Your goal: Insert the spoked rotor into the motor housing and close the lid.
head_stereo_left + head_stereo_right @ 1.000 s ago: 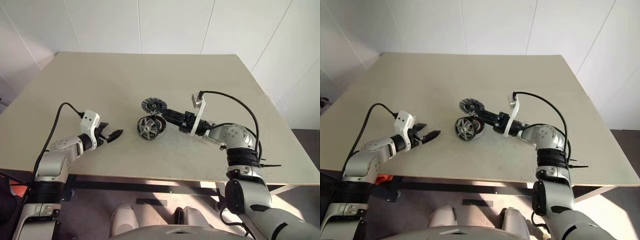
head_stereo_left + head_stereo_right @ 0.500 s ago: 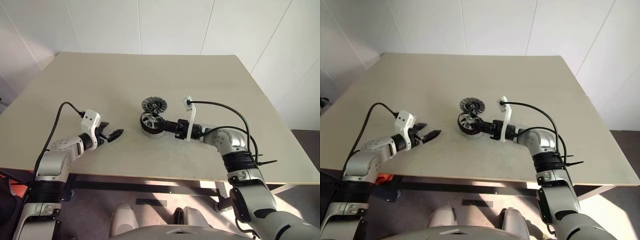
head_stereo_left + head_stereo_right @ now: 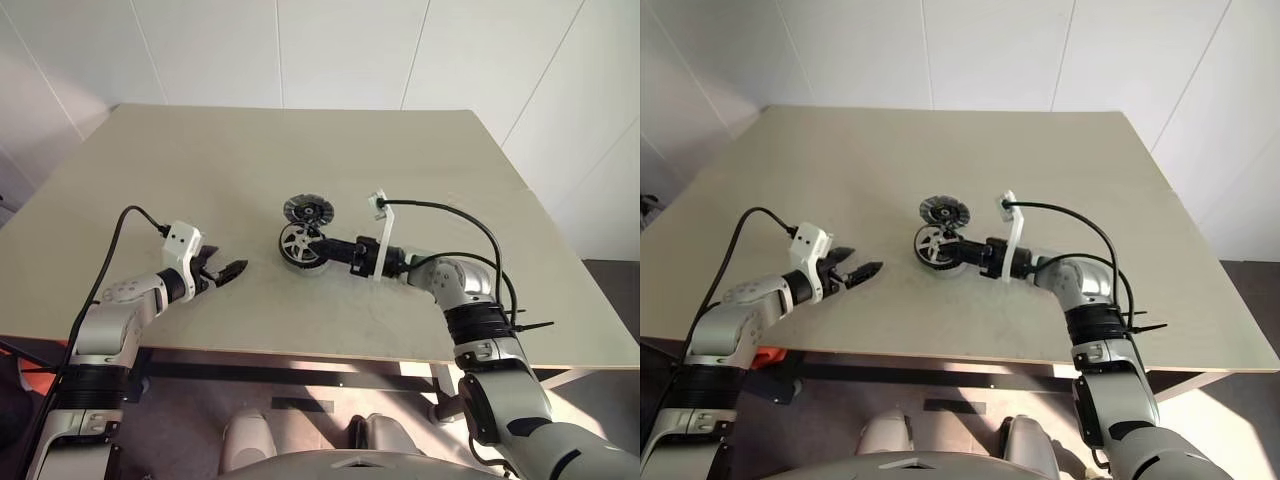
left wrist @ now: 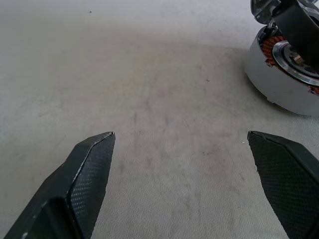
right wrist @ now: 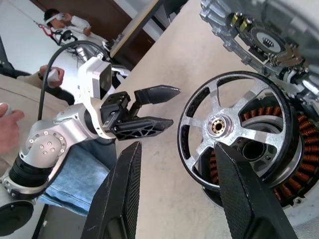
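Pushing the spoked rotor [image 5: 234,130] with one finger, my right gripper [image 3: 322,249] tilts it over the motor housing [image 4: 282,74] at mid-table, not yet seated. My left gripper [image 3: 228,270] hangs wide open, empty. The lid [image 3: 307,210] lies just behind, unplaced. One rotor, one housing, one lid.

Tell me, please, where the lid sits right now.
The lid lies near the table's middle, just behind the motor housing, where the right hand touches the spoked rotor.
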{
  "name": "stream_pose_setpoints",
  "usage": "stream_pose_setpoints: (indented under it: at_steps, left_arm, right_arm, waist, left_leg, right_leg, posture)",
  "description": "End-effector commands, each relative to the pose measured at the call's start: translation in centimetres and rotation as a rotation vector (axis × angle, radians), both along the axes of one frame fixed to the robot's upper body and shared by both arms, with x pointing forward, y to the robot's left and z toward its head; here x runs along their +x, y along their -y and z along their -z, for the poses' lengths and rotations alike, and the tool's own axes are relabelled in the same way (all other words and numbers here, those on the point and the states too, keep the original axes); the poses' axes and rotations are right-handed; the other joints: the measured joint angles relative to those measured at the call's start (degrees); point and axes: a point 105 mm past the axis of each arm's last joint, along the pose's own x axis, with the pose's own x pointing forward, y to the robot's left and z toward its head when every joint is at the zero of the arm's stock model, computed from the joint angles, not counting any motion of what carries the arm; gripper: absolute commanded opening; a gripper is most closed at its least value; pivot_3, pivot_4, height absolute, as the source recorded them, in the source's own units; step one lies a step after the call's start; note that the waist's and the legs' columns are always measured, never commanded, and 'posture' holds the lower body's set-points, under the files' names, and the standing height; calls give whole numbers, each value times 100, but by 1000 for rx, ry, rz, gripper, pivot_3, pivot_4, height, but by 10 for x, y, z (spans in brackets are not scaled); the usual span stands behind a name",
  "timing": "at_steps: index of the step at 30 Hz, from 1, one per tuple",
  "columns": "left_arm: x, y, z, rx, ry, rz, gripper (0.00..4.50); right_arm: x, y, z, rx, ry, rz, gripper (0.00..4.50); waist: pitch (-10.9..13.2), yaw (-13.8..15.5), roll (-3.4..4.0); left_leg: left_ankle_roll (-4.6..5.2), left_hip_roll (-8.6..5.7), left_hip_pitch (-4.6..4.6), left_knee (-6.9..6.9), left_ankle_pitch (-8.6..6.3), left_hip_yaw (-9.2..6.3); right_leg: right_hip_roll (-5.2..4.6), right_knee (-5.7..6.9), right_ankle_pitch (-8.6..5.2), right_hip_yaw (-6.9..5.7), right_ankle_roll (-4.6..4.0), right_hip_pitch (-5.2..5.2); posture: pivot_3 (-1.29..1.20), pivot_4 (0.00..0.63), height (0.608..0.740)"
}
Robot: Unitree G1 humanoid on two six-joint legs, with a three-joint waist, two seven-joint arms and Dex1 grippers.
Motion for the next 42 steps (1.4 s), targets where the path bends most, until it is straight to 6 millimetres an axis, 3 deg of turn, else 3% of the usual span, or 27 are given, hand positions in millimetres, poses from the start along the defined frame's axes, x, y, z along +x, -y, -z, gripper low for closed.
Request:
stream_pose_setpoints:
  at_steps: [1, 7, 13, 21, 42]
  left_arm:
    - [4, 4, -13, 6, 47, 18, 4500]
    - [5, 3, -13, 6, 46, 17, 4500]
    - [4, 2, -13, 6, 47, 12, 4500]
    - [2, -1, -12, 7, 46, 2, 4500]
    - [3, -2, -14, 13, 47, 4, 4500]
  right_arm:
    - [6, -2, -21, 32, 110, 26, 2606]
    - [21, -7, -12, -170, 325, 109, 2606]
    - [24, -10, -16, -231, 456, 115, 2606]
    - [12, -14, -13, -252, 520, 40, 2606]
    - [23, -30, 4, -277, 571, 81, 2606]
  waist:
    - [0, 0, 0]
    - [0, -3, 0]
    - [0, -9, 0]
    - [0, -9, 0]
    - [-1, -25, -3]
  left_leg:
    - [0, 0, 0, 0, 0, 0]
    - [-1, 0, -1, 0, 1, 0]
    - [0, 0, -2, 0, 0, 0]
    - [11, 0, -2, 0, -6, -1]
    - [16, 0, 0, 2, -8, -1]
  right_leg:
    - [0, 0, 0, 0, 0, 0]
    - [0, 0, 0, 0, 0, 0]
    - [0, -2, 0, 0, 0, 0]
    - [0, -2, 0, 0, 0, 0]
    - [1, 1, 0, 0, 0, 0]
  posture:
    - [0, 0, 740]
    - [0, 0, 740]
    - [0, 0, 740]
    - [0, 0, 740]
    - [0, 0, 740]
